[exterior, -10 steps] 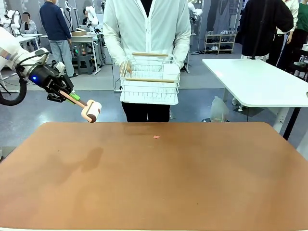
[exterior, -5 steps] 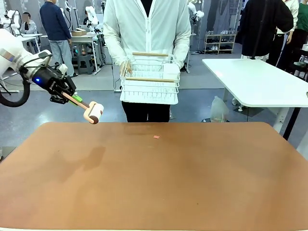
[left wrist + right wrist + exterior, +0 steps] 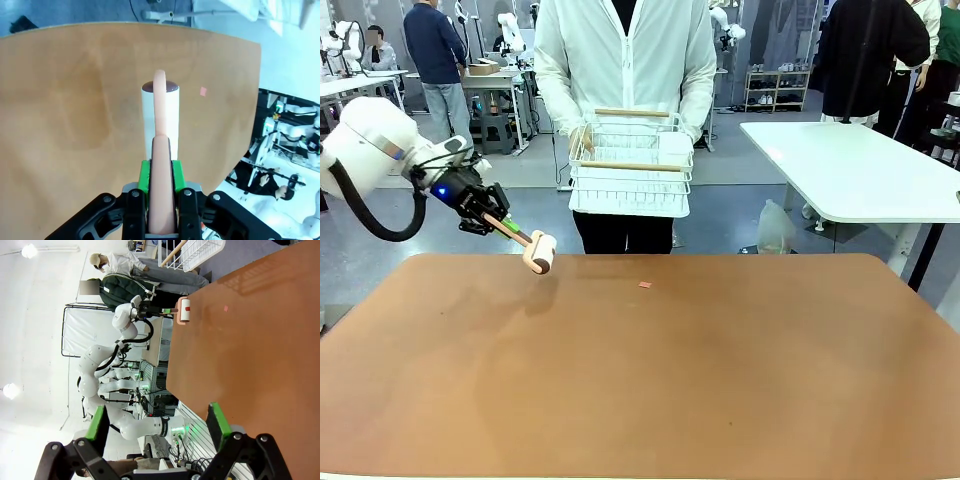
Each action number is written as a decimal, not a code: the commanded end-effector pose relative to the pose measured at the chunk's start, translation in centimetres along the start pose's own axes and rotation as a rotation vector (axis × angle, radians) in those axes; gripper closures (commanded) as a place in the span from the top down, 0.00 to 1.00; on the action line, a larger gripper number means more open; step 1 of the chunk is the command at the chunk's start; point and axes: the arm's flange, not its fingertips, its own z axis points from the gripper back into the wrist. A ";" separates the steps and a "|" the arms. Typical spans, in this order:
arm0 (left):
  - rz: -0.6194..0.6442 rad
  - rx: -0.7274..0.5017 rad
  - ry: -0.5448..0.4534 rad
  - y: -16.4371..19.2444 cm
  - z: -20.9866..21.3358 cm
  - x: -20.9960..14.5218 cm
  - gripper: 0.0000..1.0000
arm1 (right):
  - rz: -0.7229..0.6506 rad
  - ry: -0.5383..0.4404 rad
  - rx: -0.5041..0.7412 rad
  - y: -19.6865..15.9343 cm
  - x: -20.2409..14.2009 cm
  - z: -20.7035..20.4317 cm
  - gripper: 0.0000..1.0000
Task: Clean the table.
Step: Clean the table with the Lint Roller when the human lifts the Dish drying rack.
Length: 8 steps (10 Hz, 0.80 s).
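The left end effector comes in from the upper left of the front view, its jaws narrow and clamped on the peach handle of a lint roller. The roller's white head hangs at the far left edge of the counter, with a faint shadow on the reddish-brown top just below it in the frame.

In the left wrist view the same end effector rises from the bottom centre. Its green pads press both sides of the handle, and the lint roller points up the middle of the frame over the counter.

The counter spans the lower half of the front view, wide and matte, with rounded corners. A small pink scrap lies near its far edge, just right of centre and apart from the roller; it also shows right of the roller head in the left wrist view.

Beyond the far edge, at top centre, a person in a white jacket holds a white wire basket with wooden rails in both hands. A smaller white table stands at the right.

In the right wrist view the right end effector sits at the bottom of the frame with its jaws wide and its green pads gripping nothing. The counter fills the right side of that view.
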 end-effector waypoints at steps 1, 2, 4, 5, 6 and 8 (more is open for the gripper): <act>0.002 0.014 -0.006 -0.4 0.3 0.7 0.21 | 0.001 -0.006 0.015 0.5 0.1 0.0 1.00; 0.015 0.024 -0.003 -0.1 0.0 0.8 0.21 | 0.001 -0.006 0.015 0.5 0.1 0.0 1.00; 0.040 0.038 0.026 0.7 -1.0 0.9 0.21 | 0.001 -0.006 0.015 0.5 0.1 0.0 1.00; 0.049 0.043 0.037 1.0 -1.8 0.9 0.21 | 0.001 -0.006 0.015 0.5 0.1 0.0 1.00; 0.060 0.043 0.043 1.5 -2.8 1.0 0.21 | 0.001 -0.006 0.015 0.5 0.1 0.0 1.00; 0.074 0.044 0.071 2.4 -5.7 0.5 0.21 | 0.001 -0.006 0.015 0.5 0.1 0.0 1.00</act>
